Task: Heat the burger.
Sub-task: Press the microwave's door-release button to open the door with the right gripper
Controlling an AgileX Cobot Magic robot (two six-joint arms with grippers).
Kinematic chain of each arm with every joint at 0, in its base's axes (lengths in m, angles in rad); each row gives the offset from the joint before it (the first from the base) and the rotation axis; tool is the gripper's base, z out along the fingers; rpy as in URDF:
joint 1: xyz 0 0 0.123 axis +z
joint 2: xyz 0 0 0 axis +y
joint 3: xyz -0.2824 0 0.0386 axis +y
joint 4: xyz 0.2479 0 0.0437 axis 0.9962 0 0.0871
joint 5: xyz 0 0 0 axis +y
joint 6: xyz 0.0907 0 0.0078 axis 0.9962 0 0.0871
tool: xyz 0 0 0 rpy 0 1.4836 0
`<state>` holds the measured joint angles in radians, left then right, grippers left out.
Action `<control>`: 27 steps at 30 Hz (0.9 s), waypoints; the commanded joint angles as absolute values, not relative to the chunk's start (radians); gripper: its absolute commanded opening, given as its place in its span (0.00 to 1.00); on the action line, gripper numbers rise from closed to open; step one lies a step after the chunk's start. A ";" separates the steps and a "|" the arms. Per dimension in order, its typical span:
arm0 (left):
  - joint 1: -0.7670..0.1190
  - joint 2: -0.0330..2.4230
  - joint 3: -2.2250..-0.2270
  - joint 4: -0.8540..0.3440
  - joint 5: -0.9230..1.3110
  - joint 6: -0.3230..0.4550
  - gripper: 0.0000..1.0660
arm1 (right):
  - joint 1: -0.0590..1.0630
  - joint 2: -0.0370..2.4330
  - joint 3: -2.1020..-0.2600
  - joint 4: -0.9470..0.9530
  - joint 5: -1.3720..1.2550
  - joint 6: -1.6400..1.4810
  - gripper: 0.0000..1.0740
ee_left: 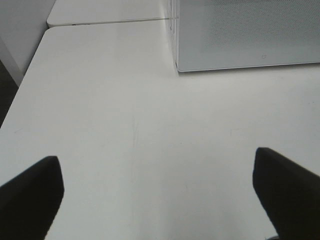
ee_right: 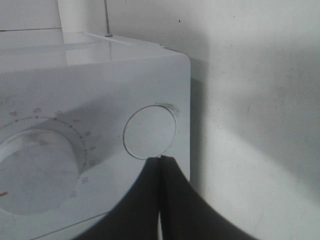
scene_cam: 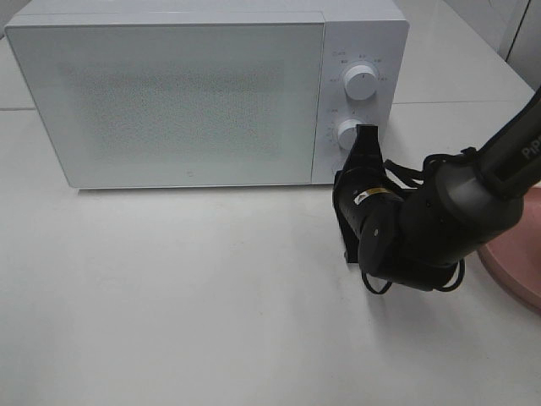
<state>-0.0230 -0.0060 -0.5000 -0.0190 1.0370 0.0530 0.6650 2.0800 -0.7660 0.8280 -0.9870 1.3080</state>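
1. The right hand (scene_cam: 367, 135), its jaws pressed together, has its tips at the rim of a round button (ee_right: 150, 131) on the microwave (scene_cam: 169, 93), beside the lower dial (scene_cam: 349, 133).
2. The left hand (ee_left: 160, 200) is spread wide above the white surface (ee_left: 125, 110) and holds nothing.
3. The microwave door (scene_cam: 169, 127) is closed; where the burger is, I cannot tell.

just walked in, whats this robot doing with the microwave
The right gripper, jaws shut, points at the control panel of the microwave, its tip right at a round button beside the timer dial; contact is hard to judge. The door looks closed. The left gripper hangs open over the table, holding nothing. No burger is in view, only the edge of a pink plate on the right.
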 commanded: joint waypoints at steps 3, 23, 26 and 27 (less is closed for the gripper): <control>-0.026 -0.027 -0.497 -0.020 1.036 0.048 0.92 | 0.641 2.095 -0.803 0.800 -0.973 1.305 0.00; -0.026 -0.026 -0.497 -0.019 1.036 0.048 0.92 | 0.592 2.154 -0.875 0.771 -0.948 1.291 0.00; -0.026 -0.026 -0.497 -0.019 1.036 0.048 0.92 | 0.592 2.156 -0.879 0.772 -0.945 1.291 0.00; -0.026 -0.026 -0.497 -0.019 1.036 0.048 0.92 | 0.589 2.156 -0.882 0.772 -0.945 1.289 0.00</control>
